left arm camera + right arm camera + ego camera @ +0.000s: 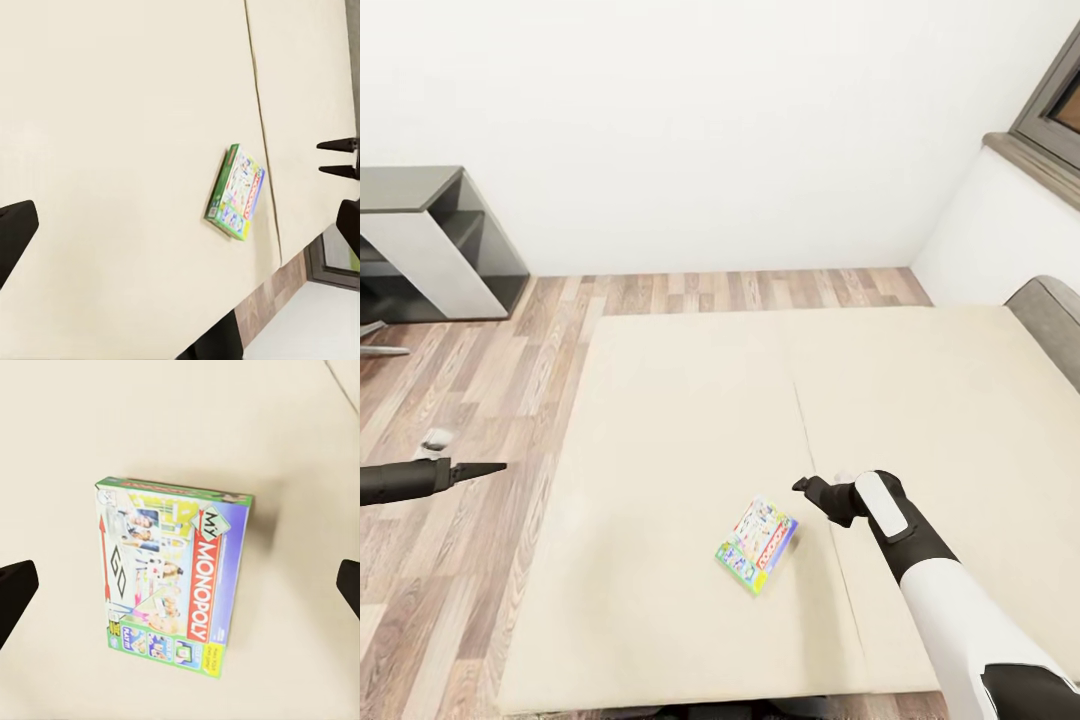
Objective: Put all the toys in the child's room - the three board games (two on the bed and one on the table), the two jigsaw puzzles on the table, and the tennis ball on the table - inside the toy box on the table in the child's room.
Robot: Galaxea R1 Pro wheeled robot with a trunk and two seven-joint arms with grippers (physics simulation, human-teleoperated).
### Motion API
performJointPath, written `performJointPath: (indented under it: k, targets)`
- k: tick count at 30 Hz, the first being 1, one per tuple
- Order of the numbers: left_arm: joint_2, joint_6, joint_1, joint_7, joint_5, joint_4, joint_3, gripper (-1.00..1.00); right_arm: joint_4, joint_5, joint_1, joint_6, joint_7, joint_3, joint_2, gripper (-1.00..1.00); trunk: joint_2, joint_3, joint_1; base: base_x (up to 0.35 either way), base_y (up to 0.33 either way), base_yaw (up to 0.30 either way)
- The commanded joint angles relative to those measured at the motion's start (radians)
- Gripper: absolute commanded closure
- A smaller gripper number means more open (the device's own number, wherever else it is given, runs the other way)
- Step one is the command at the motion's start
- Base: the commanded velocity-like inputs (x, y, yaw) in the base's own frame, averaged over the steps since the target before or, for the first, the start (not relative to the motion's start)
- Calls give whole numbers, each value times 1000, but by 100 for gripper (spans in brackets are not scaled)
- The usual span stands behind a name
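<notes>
The step in hand looks like picking up a board game from the bed: the green-edged Monopoly box lies flat on the beige mattress near its front edge, just left of the seam. The right gripper hovers just beside and above the box, apart from it, its fingers spread wide, one dark tip at either edge of the right wrist view. Next it needs to descend squarely over the box and close across it. The left gripper hangs out over the wood floor, also spread wide and empty. Only the right wrist view makes the cover lettering legible; the head view alone shows the grey shelf unit by the wall.
</notes>
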Motion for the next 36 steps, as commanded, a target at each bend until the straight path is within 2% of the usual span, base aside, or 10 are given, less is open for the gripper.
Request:
performJointPath:
  k: [1, 5, 14, 36]
  targets:
    - [2, 11, -1, -15, -10, -1, 5, -100, -1, -11, 0, 2, -9, -1, 0, -100, -2, -3, 1, 0, 0, 0]
    - [18, 11, -1, -73, -10, -1, 5, -100, -1, -11, 0, 2, -10, 0, 0, -100, -2, -10, 1, 0, 0, 0]
    - [39, 10, -1, -74, -10, -1, 5, -100, -6, -11, 0, 1, -10, 0, 1, -100, -2, -25, 1, 0, 0, 0]
    - [42, 11, -1, -74, -10, -1, 3, -100, -12, -8, -4, 1, -10, 3, 9, -100, -2, -61, 1, 0, 0, 0]
